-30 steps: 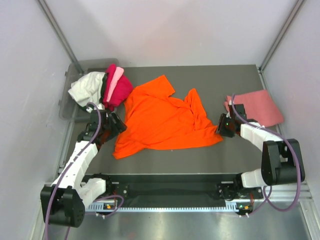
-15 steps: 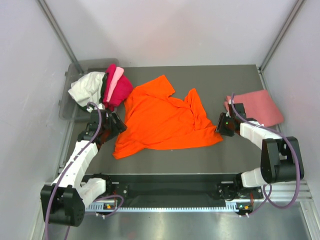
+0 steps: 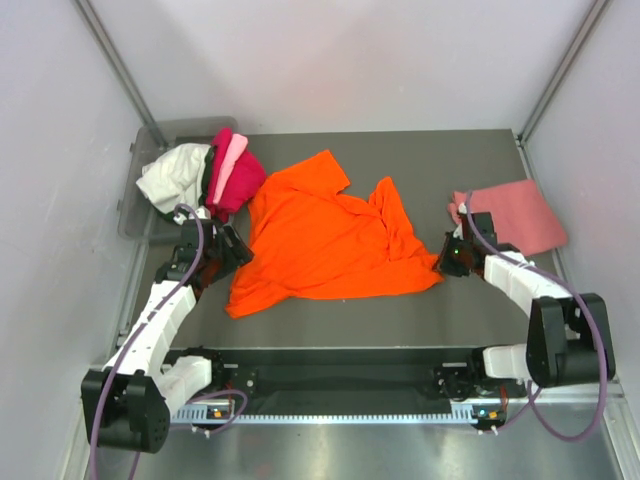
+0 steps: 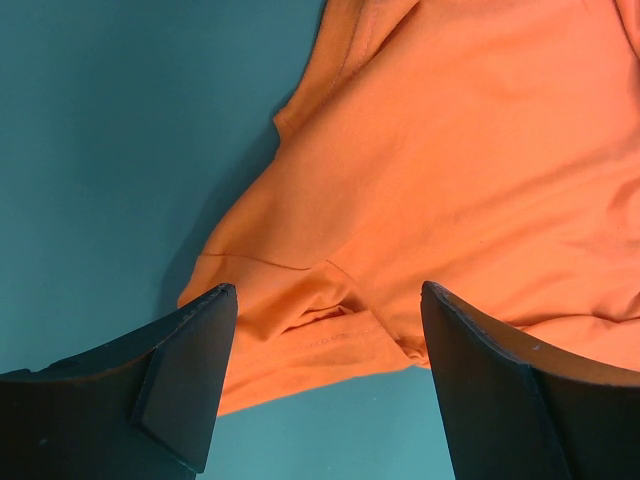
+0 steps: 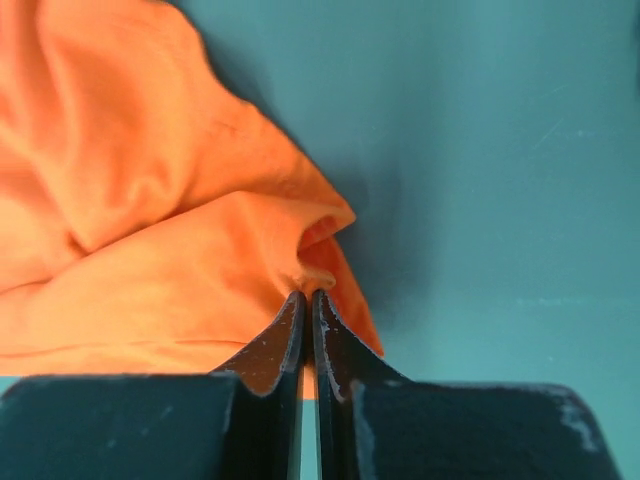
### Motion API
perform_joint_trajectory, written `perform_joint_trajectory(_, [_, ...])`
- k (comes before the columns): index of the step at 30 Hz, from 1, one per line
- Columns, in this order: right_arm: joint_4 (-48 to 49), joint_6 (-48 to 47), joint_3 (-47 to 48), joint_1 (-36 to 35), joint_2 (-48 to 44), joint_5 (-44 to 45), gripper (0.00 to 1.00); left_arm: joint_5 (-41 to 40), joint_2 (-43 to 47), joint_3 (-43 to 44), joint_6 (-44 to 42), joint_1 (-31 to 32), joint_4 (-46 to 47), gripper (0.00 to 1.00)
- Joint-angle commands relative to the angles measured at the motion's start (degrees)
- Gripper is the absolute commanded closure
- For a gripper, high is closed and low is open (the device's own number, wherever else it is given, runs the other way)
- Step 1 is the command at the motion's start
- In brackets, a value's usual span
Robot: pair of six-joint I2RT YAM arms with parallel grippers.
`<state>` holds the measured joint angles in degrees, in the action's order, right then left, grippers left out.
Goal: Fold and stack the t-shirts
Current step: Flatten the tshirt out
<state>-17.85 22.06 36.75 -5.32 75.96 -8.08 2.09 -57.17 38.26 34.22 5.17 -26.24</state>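
The bright orange t-shirt point(image 3: 325, 240) lies rumpled and spread in the middle of the table. My left gripper point(image 3: 232, 252) is open at its left edge; in the left wrist view it point(image 4: 328, 295) hovers over a folded corner of the orange cloth point(image 4: 480, 150), not gripping. My right gripper point(image 3: 447, 262) is at the shirt's right corner; in the right wrist view it point(image 5: 308, 295) is shut, with puckered orange cloth point(image 5: 150, 200) pinched at its tips. A folded salmon-pink t-shirt point(image 3: 515, 212) lies at the right.
A grey plastic bin point(image 3: 150, 135) at the back left holds a heap of white point(image 3: 175, 175), magenta point(image 3: 238, 182) and light pink point(image 3: 232, 150) shirts, with a dark green strip between. Grey walls close in on both sides. The arm bases stand at the near edge.
My right gripper has shifted slightly toward the near edge and the right at the shirt's right corner. The left arm has not moved.
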Motion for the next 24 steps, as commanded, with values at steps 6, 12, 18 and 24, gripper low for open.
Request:
perform_joint_trajectory(6, [-4.03, -1.49, 2.53, 0.84, -9.68, 1.39, 1.0, 0.37, 0.48, 2.34, -0.99, 0.02, -0.04, 0.21])
perform_joint_trajectory(12, [-6.06, -0.98, 0.08, 0.93, -16.28, 0.61, 1.0, 1.34, 0.74, 1.73, -0.47, 0.02, 0.57, 0.21])
perform_joint_trajectory(18, [-4.83, 1.05, -2.29, 0.93, -20.33, -1.06, 1.0, 2.31, 0.39, 1.82, -0.2, 0.02, 0.58, 0.21])
perform_joint_trajectory(24, [0.61, 4.12, -5.98, 1.19, -17.69, -11.25, 1.0, 3.71, 2.05, 0.59, 0.67, -0.07, 1.01, 0.21])
